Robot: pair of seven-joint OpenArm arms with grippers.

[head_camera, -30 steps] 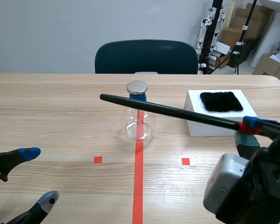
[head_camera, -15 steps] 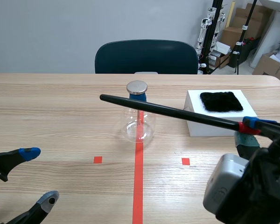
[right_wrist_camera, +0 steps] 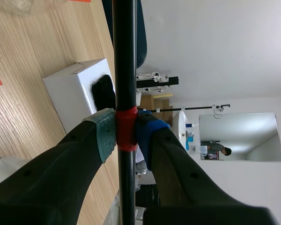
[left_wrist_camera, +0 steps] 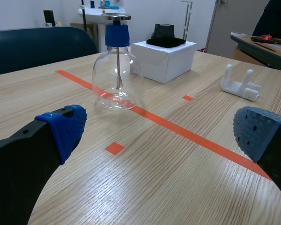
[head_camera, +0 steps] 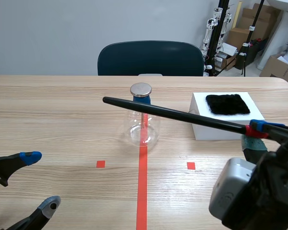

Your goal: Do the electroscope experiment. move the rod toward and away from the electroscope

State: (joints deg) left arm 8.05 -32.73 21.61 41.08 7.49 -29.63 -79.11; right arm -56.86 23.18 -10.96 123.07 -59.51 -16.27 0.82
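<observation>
The electroscope (head_camera: pixel 142 117) is a clear glass flask with a blue stopper and a round metal disc on top, standing on the red tape line; it also shows ahead of my left gripper as the electroscope (left_wrist_camera: pixel 117 70). A long black rod (head_camera: pixel 175 115) with a red band is held level in front of the flask's neck, its tip past the flask to the left. My right gripper (head_camera: pixel 257 130) is shut on the rod (right_wrist_camera: pixel 125 70) at the red band. My left gripper (head_camera: pixel 34 181) stands open at the near left, nothing between its fingers (left_wrist_camera: pixel 61 129).
A white box (head_camera: pixel 226 122) with a black fur cloth (head_camera: pixel 227 104) on top sits right of the flask. A white plastic stand (left_wrist_camera: pixel 241 84) lies on the table. A dark blue chair (head_camera: pixel 150 58) stands behind the table's far edge.
</observation>
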